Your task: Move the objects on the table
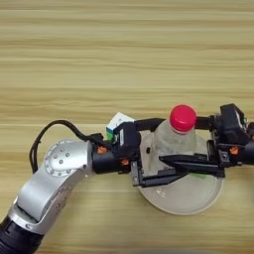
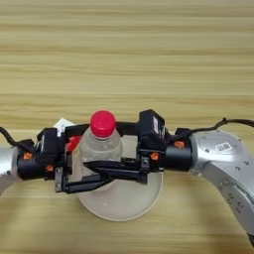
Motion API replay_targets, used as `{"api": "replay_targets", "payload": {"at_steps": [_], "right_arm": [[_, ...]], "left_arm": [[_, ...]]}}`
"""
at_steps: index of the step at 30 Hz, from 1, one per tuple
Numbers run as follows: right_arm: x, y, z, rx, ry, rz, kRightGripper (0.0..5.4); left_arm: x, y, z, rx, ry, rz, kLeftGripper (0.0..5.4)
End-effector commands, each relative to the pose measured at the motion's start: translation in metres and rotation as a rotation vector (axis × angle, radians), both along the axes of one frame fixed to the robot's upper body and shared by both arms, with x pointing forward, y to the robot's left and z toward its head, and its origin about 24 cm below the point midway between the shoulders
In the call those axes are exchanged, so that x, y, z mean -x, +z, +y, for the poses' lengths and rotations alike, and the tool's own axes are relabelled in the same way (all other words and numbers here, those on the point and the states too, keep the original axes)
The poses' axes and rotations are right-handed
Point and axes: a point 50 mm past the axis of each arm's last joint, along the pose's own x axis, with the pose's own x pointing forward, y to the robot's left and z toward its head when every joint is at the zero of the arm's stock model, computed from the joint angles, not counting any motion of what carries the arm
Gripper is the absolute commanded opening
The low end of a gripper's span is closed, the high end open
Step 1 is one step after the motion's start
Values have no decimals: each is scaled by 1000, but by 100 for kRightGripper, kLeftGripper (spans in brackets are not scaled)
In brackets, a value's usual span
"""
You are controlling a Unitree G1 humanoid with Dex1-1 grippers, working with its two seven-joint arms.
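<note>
Bottle (image 1: 174, 140) (no readable label) on plate (image 1: 198, 201), left end effector (image 1: 155, 151) spread around it, right end effector (image 2: 101, 151) closed on it.

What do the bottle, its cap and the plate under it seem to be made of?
Bottle: probably thin clear plastic, glossy; the plate shows through its wall.
Cap: red, opaque, likely plastic, smooth with a soft sheen.
Plate: cream and matte; plastic or ceramic, the look leaves it open.
</note>
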Motion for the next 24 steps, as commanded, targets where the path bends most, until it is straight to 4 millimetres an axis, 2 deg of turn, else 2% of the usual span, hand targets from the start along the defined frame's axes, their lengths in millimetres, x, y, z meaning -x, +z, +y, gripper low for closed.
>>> {"api": "replay_targets", "payload": {"at_steps": [1, 11, 12, 14, 24], "right_arm": [[-3, 15, -1, -29, -1, -74, 302], [-2, 13, 1, -36, 5, -78, 302], [-2, 13, 1, -37, 6, -78, 331], [-3, 13, 2, -39, 5, -78, 346], [-4, 13, 4, -57, -11, -87, 351]], "left_arm": [[-4, -7, 4, -52, 22, 9, 406], [-8, -9, 5, -36, 57, 1, 404], [-9, -9, 5, -34, 64, 1, 404], [-11, -9, 6, -31, 75, 1, 404], [-14, -9, 10, -6, 110, 5, 404]]}}
